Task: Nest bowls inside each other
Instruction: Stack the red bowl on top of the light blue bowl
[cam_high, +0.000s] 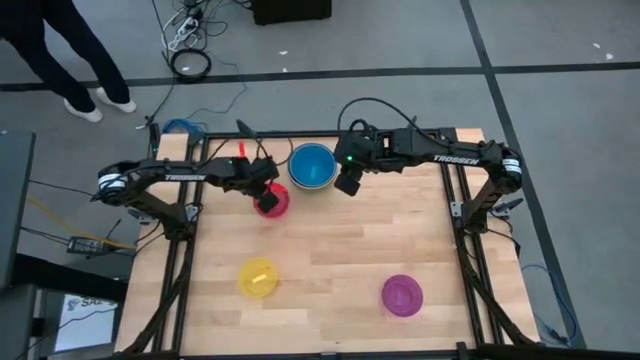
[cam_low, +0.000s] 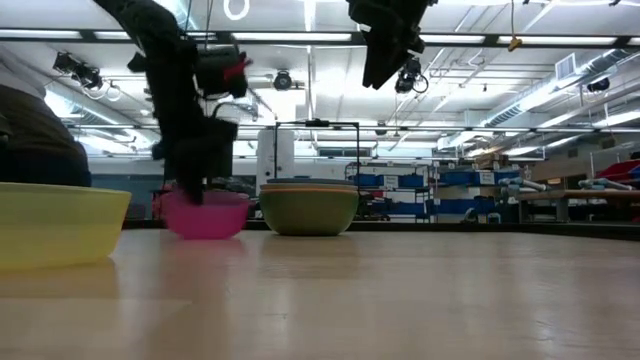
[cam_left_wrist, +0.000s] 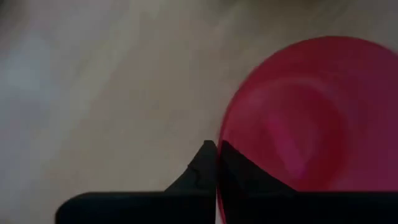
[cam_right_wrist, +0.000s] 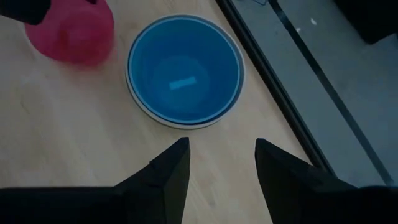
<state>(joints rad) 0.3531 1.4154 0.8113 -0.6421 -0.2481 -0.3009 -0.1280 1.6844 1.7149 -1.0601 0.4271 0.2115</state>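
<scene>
A pink bowl (cam_high: 274, 205) stands on the table at the far left of centre, and my left gripper (cam_high: 264, 190) is shut on its rim. To its right is a stack of nested bowls (cam_high: 311, 167). It shows blue inside from above, and from the side it is green with an orange rim (cam_low: 308, 208). My right gripper (cam_right_wrist: 221, 158) hangs open above the table just right of the stack, holding nothing. A yellow bowl (cam_high: 258, 277) and a purple bowl (cam_high: 401, 295) stand apart on the near half. My left gripper pinches the pink bowl's rim (cam_left_wrist: 219, 134) on its far-left side, with one finger (cam_left_wrist: 200, 169) outside the wall and the other (cam_left_wrist: 249, 179) inside. The fingers come steeply from above. In the low view the bowl (cam_low: 205, 215) sits upright with its base on the table.
Bare wooden table (cam_high: 340, 240) lies between the far bowls and the two near ones. A black frame rail (cam_right_wrist: 273, 87) runs along the far edge just behind the stack. A person's legs (cam_high: 70, 50) show on the floor beyond the table's far left.
</scene>
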